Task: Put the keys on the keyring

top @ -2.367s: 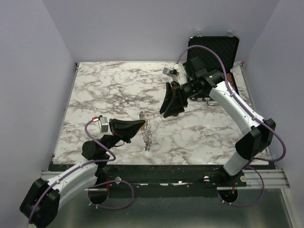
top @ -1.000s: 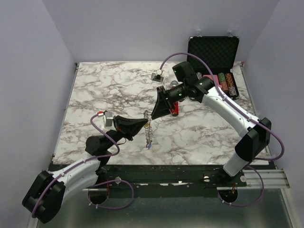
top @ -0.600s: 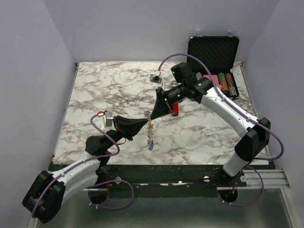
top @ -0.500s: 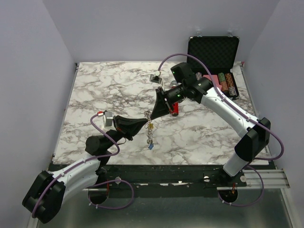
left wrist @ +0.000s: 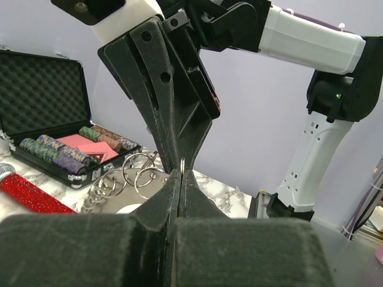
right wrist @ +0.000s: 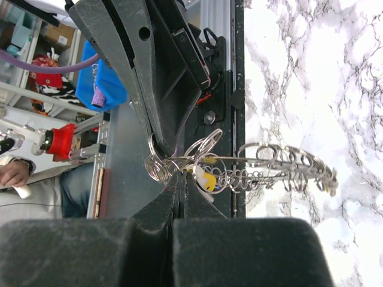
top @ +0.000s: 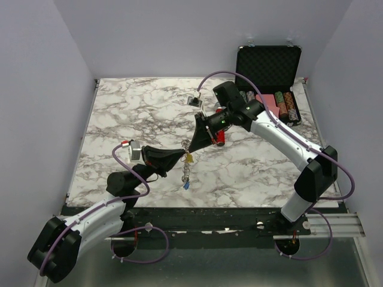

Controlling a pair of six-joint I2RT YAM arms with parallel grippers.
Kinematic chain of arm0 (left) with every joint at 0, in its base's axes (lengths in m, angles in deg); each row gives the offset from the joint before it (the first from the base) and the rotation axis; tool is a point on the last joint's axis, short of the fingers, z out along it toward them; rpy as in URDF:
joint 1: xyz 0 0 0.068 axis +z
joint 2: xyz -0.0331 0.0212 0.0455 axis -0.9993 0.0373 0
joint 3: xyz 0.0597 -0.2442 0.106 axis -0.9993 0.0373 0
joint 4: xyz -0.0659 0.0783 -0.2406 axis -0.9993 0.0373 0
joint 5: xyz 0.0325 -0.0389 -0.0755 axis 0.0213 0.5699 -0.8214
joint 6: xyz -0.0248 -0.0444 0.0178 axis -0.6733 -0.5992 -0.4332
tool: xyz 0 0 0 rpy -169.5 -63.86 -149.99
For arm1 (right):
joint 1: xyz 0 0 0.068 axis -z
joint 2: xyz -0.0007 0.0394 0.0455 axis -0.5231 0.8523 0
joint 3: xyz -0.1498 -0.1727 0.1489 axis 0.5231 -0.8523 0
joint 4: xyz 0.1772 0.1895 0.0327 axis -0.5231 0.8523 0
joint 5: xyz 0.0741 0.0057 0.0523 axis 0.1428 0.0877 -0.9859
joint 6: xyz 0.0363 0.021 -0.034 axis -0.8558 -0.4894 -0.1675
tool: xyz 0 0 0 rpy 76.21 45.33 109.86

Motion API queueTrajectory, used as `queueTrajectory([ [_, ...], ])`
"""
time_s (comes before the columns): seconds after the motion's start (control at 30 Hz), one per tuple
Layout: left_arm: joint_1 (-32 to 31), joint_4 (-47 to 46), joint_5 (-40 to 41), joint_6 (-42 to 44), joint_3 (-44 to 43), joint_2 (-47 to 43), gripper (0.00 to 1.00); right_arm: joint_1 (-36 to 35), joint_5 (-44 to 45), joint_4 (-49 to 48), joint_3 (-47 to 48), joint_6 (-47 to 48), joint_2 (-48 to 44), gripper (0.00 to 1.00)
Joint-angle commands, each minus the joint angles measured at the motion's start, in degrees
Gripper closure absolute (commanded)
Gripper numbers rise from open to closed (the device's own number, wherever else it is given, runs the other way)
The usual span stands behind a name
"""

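Top view: keyring (top: 187,167) hangs in mid-surface (top: 131,107) between the two arms, top end raised. The lower end trails toward the marble; whether it touches, cannot tell.
- Left pincer (top: 181,155): clamped shut on the ring's wire, same as a second ago. Its own wrist view shows a sliver of wire standing up between the closed fingertips (left wrist: 169,190).
- Right pincer (top: 192,145): the change. A second ago its jaws stood partly apart beside the ring's top; now they are closed tip to tip against the left pincer's hold. Right wrist view: fingertips (right wrist: 192,186) meet on wire at the cluster of loops. Main ring or a side loop, too fine to tell.
- Yellow-headed key (top: 189,158) sits among the loops just below both tips; blue-headed key (top: 186,185) is at the ring's low end.

Reading: the ring is now pinned from two sides, so it should hold steady. My guess is the right pincer is meant to pry or steady a loop for threading. No loose key is in either pincer.
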Motion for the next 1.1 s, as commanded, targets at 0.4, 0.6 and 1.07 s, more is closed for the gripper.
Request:
queueTrajectory([
  [0.4, 0.3, -7.9, -6.0, 0.2, -2.6, -1.4, 1.00, 0.0, -1.6, -0.1, 2.0, -1.6, 1.2, 1.00],
  [0.6, 0.5, 2.2, -9.6, 3.6, -3.6, -4.8, 1.00, 1.2, -1.8, 1.2, 3.2, 0.3, -0.1, 1.00],
  [1.07, 0.6, 22.6, -7.0, 13.2, -6.5, -11.4, 1.00, 1.8, -3.7, 1.2, 1.2, 2.0, -3.1, 0.89],
])
